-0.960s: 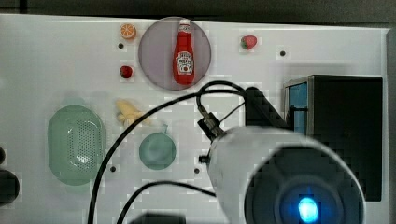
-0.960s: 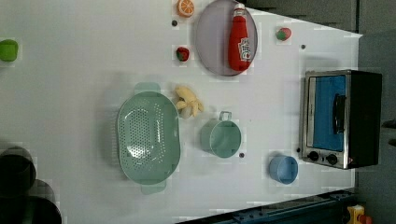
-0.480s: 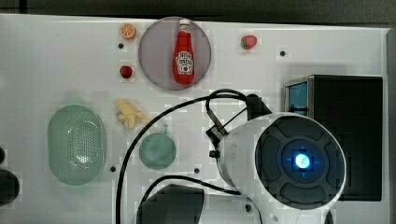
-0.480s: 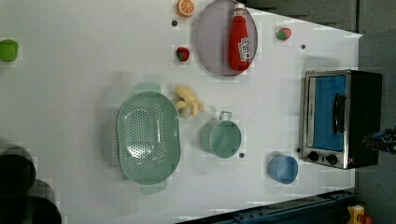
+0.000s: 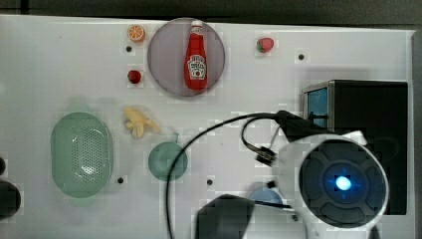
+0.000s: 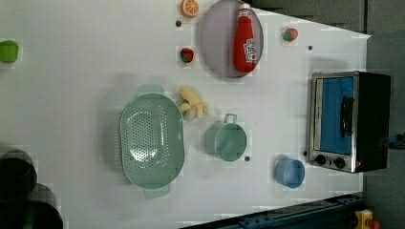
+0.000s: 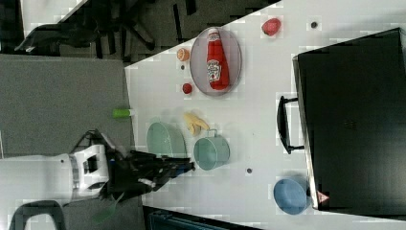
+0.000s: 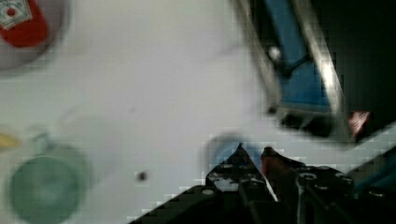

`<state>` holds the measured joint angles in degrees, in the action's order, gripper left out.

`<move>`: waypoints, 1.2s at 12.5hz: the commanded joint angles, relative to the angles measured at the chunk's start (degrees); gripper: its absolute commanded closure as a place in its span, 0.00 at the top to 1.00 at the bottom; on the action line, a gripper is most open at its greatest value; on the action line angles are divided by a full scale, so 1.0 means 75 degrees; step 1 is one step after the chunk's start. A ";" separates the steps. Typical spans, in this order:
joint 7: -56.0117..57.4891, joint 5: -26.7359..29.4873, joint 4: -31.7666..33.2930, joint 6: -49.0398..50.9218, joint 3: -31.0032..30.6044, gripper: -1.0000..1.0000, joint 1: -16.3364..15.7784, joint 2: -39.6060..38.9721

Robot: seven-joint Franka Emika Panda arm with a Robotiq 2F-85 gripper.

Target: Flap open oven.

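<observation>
The oven (image 6: 348, 121) is a black box with a silver front frame, a bluish glass door and a bar handle (image 6: 347, 117); it stands at the left view's right with its door closed. It also shows as the oven (image 5: 366, 114), the oven (image 7: 352, 120) and the oven (image 8: 299, 70). My gripper (image 8: 253, 149) hangs above the table, over a blue bowl (image 8: 229, 147) and short of the oven's front. Its fingers stand close together with nothing between them. In the top view the arm's white housing (image 5: 343, 181) covers the oven's front corner.
A ketchup bottle (image 6: 245, 40) lies on a grey plate (image 6: 217, 43). A green colander (image 6: 150, 138), a green cup (image 6: 227, 140), a banana (image 6: 192, 102) and a blue bowl (image 6: 290, 172) sit on the white table (image 6: 71, 95). Small toy fruits lie around the plate.
In the top view the arm's housing has moved right and a little up, now overlapping the oven's front corner. The oven and the other things have not moved.
</observation>
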<state>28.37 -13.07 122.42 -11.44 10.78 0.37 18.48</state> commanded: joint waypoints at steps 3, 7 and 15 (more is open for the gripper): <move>0.3179 -0.0294 0.0655 -0.1807 0.0931 0.18 0.0282 -0.0187; 0.3814 -0.0293 0.0865 -0.3051 0.1570 0.18 0.0294 -0.1005; 0.4044 -0.0238 0.0868 -0.4452 0.1854 0.18 0.0343 -0.2835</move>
<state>55.23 -15.09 128.13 -43.87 24.24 3.13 -3.68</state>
